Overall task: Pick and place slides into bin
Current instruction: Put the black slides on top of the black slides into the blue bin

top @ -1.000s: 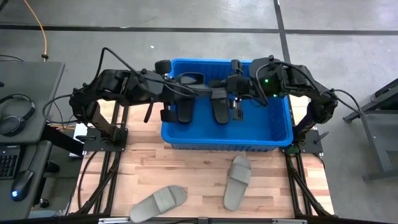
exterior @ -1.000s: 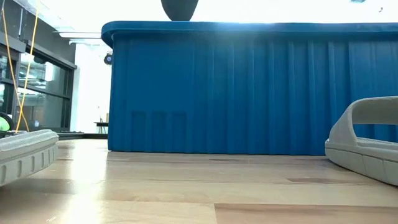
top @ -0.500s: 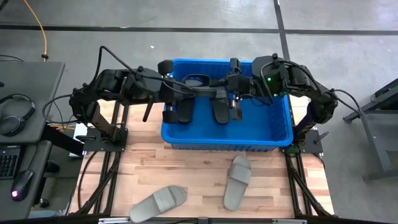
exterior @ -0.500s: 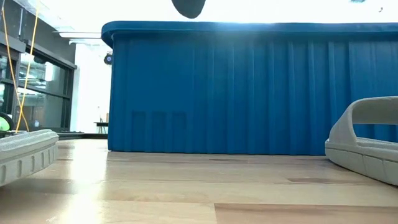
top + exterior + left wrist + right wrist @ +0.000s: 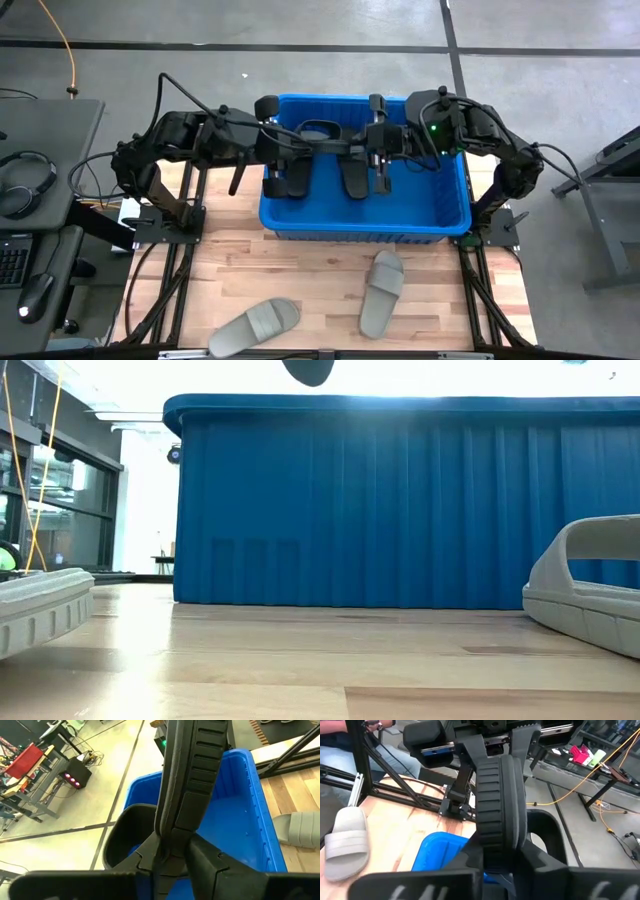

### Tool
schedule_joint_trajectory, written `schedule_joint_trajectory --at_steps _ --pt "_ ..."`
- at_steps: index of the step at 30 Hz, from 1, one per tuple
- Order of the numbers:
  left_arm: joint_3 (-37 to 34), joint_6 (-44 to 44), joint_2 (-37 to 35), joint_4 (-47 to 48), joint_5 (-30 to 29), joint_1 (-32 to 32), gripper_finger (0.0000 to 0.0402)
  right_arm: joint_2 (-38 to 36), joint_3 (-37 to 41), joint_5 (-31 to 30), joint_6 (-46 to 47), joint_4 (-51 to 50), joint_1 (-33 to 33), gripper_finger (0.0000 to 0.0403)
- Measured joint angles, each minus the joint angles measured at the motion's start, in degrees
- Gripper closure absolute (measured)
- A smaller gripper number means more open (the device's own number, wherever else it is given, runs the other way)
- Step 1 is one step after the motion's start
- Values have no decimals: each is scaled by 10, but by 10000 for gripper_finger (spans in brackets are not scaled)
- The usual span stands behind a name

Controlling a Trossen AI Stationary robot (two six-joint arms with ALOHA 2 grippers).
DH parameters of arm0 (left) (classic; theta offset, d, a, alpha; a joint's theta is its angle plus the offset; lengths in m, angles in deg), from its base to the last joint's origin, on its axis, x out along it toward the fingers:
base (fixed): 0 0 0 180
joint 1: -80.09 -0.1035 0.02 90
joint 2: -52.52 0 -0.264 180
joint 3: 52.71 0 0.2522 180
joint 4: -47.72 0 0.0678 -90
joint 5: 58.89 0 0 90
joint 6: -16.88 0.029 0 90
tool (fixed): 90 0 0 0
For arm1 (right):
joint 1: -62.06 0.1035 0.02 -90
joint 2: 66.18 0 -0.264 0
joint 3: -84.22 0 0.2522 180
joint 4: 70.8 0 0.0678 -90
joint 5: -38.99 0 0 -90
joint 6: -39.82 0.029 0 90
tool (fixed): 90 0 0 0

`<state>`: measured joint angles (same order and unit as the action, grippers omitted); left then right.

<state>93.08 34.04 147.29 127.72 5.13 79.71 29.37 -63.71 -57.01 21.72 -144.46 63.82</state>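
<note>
Black slide [image 5: 330, 140] hangs above the bin [image 5: 450, 205] at the desk's far edge, left gripper [image 5: 172, 852] and right gripper [image 5: 495, 860] each with fingers pinching one end of it. Two more black slides [image 5: 355, 178] lie inside the bin; two grey slides [image 5: 380, 292] lie on the desk [image 5: 320, 275] near its front edge.

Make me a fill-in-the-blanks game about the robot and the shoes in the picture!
1. The big bin on the table is coloured ____.
2. The left gripper is shut on a slide that is coloured ____.
3. The number of grey slides lying on the wooden table outside the bin is ____.
4. Both grippers, left and right gripper, are above the ____.

Missing words: blue; black; two; bin
</note>
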Motion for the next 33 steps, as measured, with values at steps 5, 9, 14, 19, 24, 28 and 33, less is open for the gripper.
schedule_joint_trajectory --at_steps 5,9,14,19,24,28,33 --pt "0 1 0 1 -4 0 302 0 0 0 -2 -1 0 373" --pt "0 1 0 28 -26 0 247 0 1 -9 -1 -15 0 373" --pt "0 3 0 65 -52 0 171 0 1 -55 -17 -49 0 375" --pt "0 10 0 55 -49 0 124 4 1 -76 -35 -53 0 375" --pt "0 19 0 17 -41 0 109 26 1 -81 -39 -74 -3 375" --pt "0 35 0 17 -35 0 108 38 2 -86 -39 -55 -3 374" --pt "0 36 6 19 -25 0 108 53 1 -93 -43 -57 -11 378"
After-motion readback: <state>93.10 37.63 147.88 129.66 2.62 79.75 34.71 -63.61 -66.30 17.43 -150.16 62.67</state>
